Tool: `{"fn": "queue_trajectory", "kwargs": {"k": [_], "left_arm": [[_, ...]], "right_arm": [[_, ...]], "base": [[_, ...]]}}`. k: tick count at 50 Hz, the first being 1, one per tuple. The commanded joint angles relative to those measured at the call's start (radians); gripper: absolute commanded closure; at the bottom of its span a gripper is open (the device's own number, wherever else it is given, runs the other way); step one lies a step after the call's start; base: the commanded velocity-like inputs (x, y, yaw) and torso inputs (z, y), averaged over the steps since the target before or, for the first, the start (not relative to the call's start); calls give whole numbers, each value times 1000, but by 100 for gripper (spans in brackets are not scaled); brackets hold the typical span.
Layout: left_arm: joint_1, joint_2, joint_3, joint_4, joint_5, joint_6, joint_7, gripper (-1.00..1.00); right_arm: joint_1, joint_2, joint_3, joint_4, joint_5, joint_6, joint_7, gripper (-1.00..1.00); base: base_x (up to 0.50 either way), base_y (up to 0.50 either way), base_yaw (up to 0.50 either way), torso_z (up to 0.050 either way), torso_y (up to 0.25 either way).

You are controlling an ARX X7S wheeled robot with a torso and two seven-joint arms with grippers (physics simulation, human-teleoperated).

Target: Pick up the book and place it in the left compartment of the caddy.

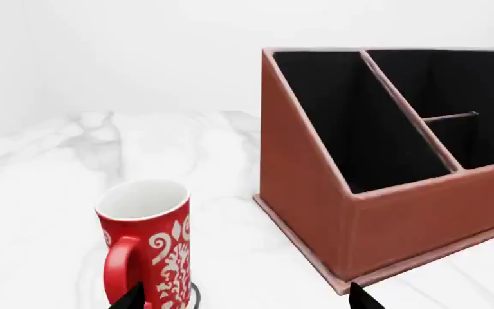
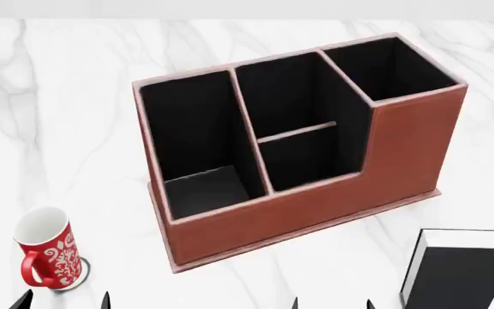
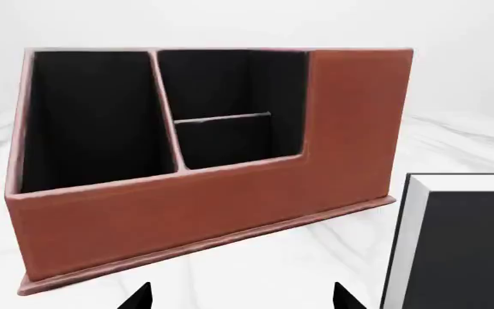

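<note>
Right gripper (image 2: 331, 302) low at the near edge, fingers spread, gripping nothing. Book (image 2: 460, 270) standing upright just to its right, untouched. Caddy (image 2: 316, 206) straight ahead, left compartment (image 2: 193, 138) showing only black lining. Left gripper (image 2: 62, 301) parted too, holding nothing, red mug (image 2: 48, 248) right before it.

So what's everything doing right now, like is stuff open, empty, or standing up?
Reddish-brown leather-look caddy: upright, every black compartment empty.
Long left compartment: empty.
Small black hardcover book: closed, standing on the table, not held.
Red patterned mug: upright, looks empty.
Left gripper: jaws open.
Right gripper: jaws open.
</note>
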Motion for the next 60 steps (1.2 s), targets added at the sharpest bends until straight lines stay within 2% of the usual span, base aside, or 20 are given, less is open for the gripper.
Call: {"fn": "queue_trajectory", "kwargs": {"k": [1, 9, 10, 11, 12, 25, 31, 39, 44, 60], "left_arm": [[0, -16, 19, 0, -15, 1, -19, -100], [-2, -38, 45, -4, -36, 6, -47, -100], [-3, -27, 40, -7, -2, 5, -55, -100], [-1, -33, 38, -1, -33, 1, -38, -100], [0, -36, 41, 0, -35, 3, -41, -100], [3, -61, 72, 3, -57, 10, -69, -100], [4, -69, 82, 3, -65, 13, -79, -100], [1, -78, 96, -2, -68, 16, -93, -100], [-2, -83, 102, -6, -72, 18, -102, -100], [-4, -101, 122, -8, -89, 22, -122, -100]], "right_arm": [[2, 15, -24, 6, 5, -1, 25, -100], [3, 41, -53, 7, 28, 1, 54, -100], [-7, 23, -30, 310, 17, -202, 67, -100], [4, 38, -46, 160, 38, -52, 46, -100], [1, 40, -50, 10, 40, -2, 49, -100], [-3, 63, -82, -15, 68, 12, 68, -100], [20, 86, -83, -298, 72, 284, 107, -100], [23, 120, -59, -542, 95, 454, 135, -100], [50, 133, -54, -600, 97, 518, 150, -100], [54, 155, -79, -566, 108, 521, 147, -100]], "base": [[0, 0, 0, 0, 0], [0, 0, 0, 0, 0], [0, 0, 0, 0, 0], [0, 0, 0, 0, 0], [0, 0, 0, 0, 0], [0, 0, 0, 0, 0], [0, 0, 0, 0, 0], [0, 0, 0, 0, 0], [0, 0, 0, 0, 0], [0, -31, 0, 0, 0]]}}
